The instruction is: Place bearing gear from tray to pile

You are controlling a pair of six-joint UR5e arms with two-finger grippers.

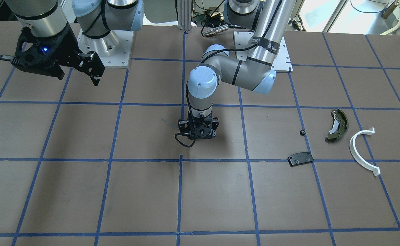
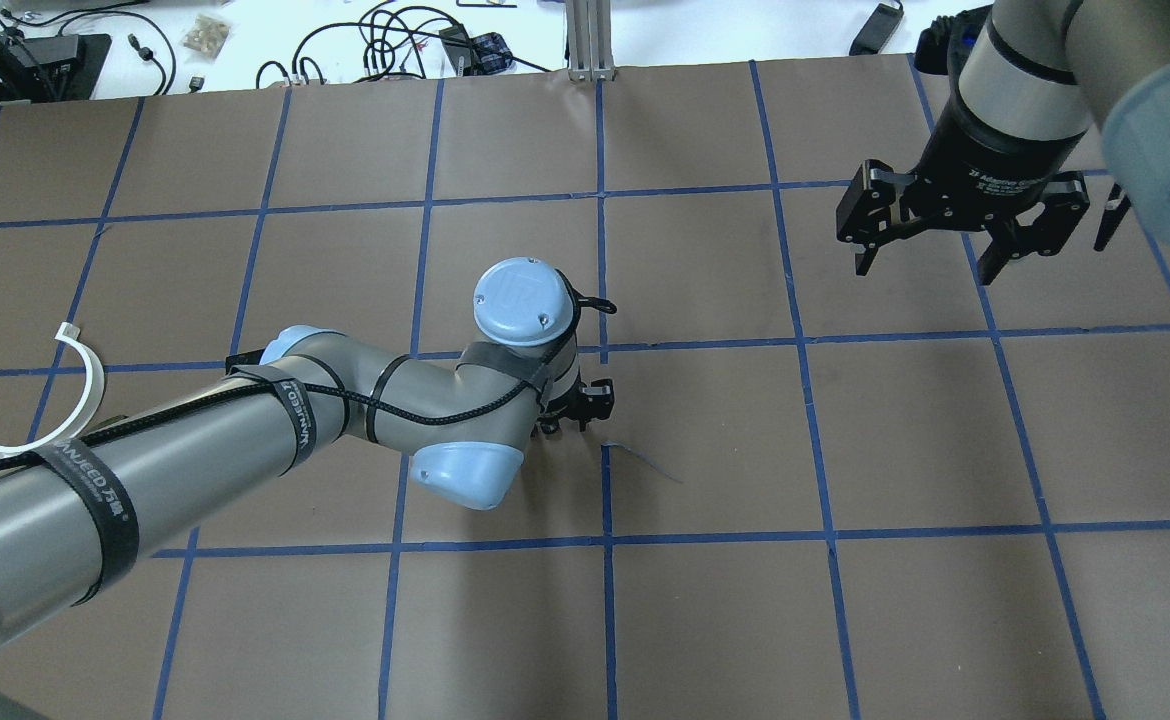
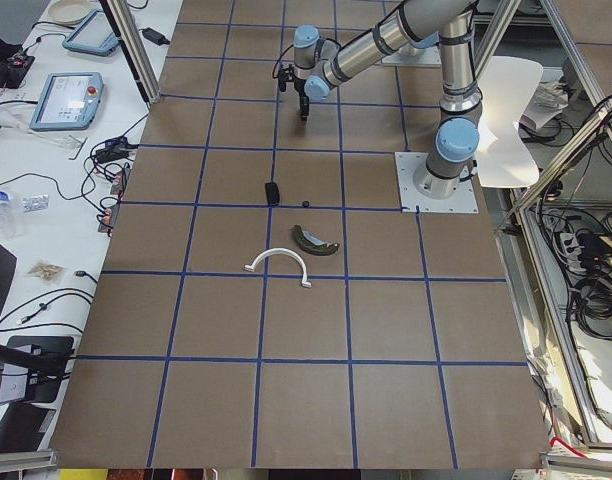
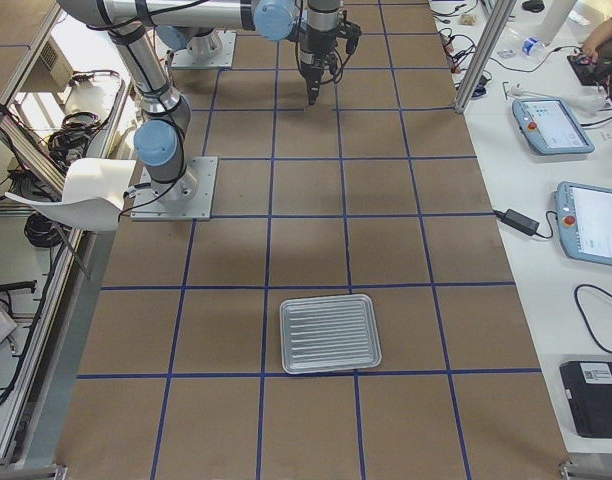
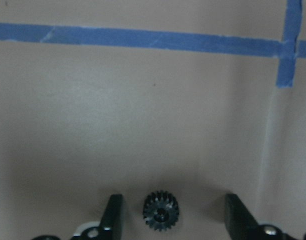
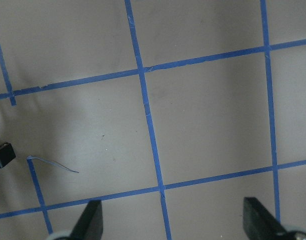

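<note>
A small black toothed bearing gear lies flat on the brown table, between the open fingers of my left gripper. That gripper points straight down at the table's middle and hides the gear in the other views. The pile is apart from it: an olive-green brake shoe, a white half-ring arc and a flat black plate. The silver tray looks empty. My right gripper is open and empty, high above the table.
A small black round part lies by the pile, near a blue tape line. Blue tape lines grid the brown table. A thin loose thread lies near the left gripper. Monitors and cables sit beyond the table's far edge.
</note>
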